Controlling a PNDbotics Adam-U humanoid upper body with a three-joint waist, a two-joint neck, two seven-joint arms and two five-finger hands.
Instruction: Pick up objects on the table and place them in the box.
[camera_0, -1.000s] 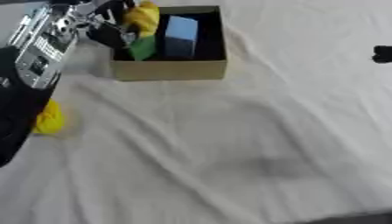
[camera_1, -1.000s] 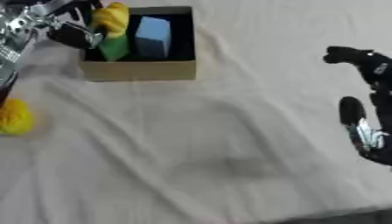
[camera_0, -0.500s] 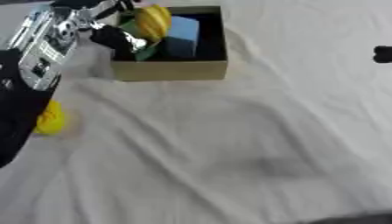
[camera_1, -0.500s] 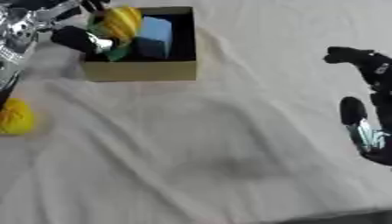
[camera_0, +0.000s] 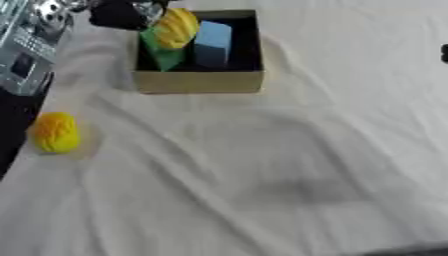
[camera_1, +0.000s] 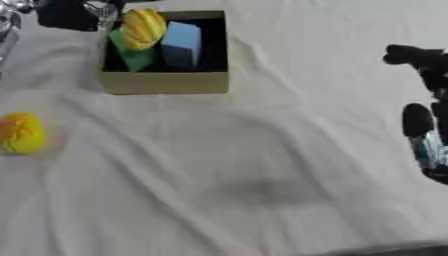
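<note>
A cardboard box (camera_0: 199, 82) with a dark inside stands at the top centre on the white cloth. In it are a light blue block (camera_0: 213, 42) and a green block (camera_0: 163, 54). A yellow ribbed object (camera_0: 178, 27) sits over the box's left side, resting on the green block. My left hand (camera_0: 121, 12) is right beside its upper left but does not grip it. Another yellow lumpy object (camera_0: 56, 131) lies on the cloth at the left. My right hand (camera_1: 423, 127) rests open at the right edge, away from everything.
My left forearm (camera_0: 26, 45), silver and black, runs down the left edge close to the yellow object on the cloth. The wrinkled white cloth (camera_0: 262, 175) covers the whole table. A dark strip shows at the bottom right corner.
The yellow ribbed object is still on the green block at the box's left, while my left hand has moved up. The right hand has not moved.
</note>
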